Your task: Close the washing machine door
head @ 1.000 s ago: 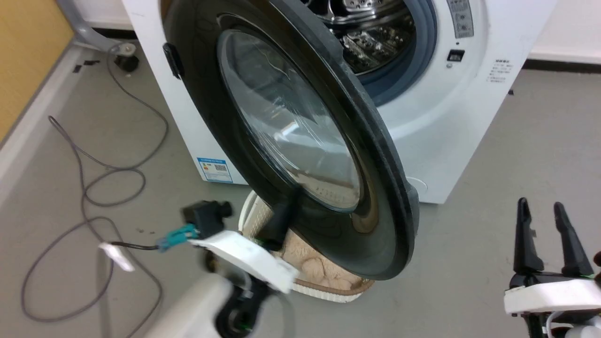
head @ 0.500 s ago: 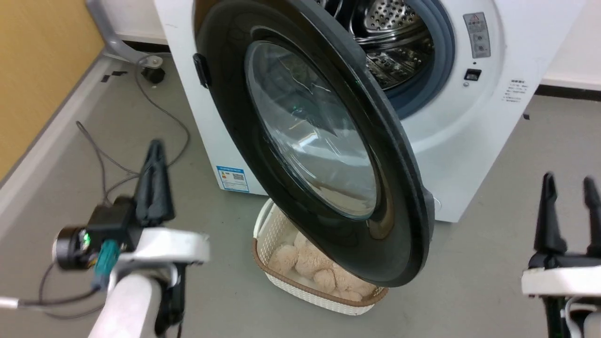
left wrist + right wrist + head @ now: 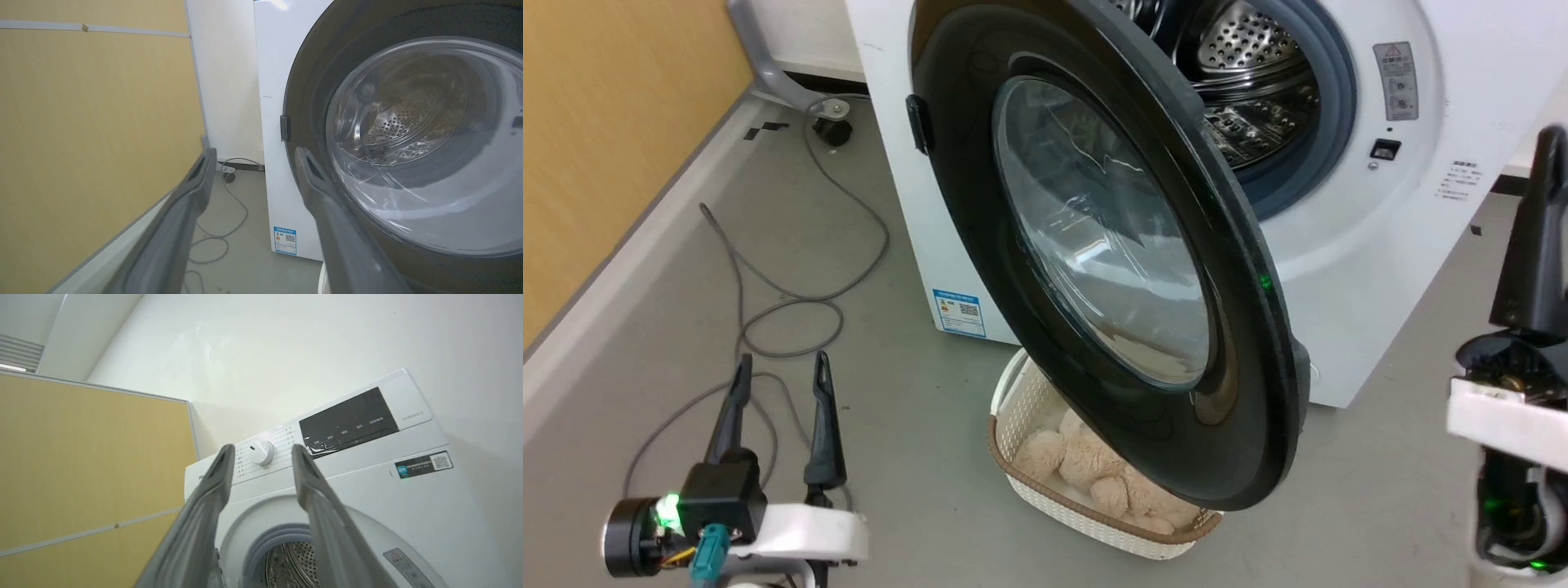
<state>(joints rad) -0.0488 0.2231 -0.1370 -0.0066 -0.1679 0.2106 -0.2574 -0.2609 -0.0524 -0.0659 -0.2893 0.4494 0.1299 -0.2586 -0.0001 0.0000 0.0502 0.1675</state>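
While the washing machine door (image 3: pixel 1111 269) hangs wide open, hinged on the left side of the washing machine (image 3: pixel 1372 269), its glossy outer face looks toward the left end effector (image 3: pixel 783 359) (fingers spread, holding nothing). The door lies ahead and to the right of it, not touching. Right end effector (image 3: pixel 261 449) is also spread and empty, raised, aimed at the control panel (image 3: pixel 347 422). Left looks better placed: push the outer face near its free edge, toward the drum (image 3: pixel 1241 90).
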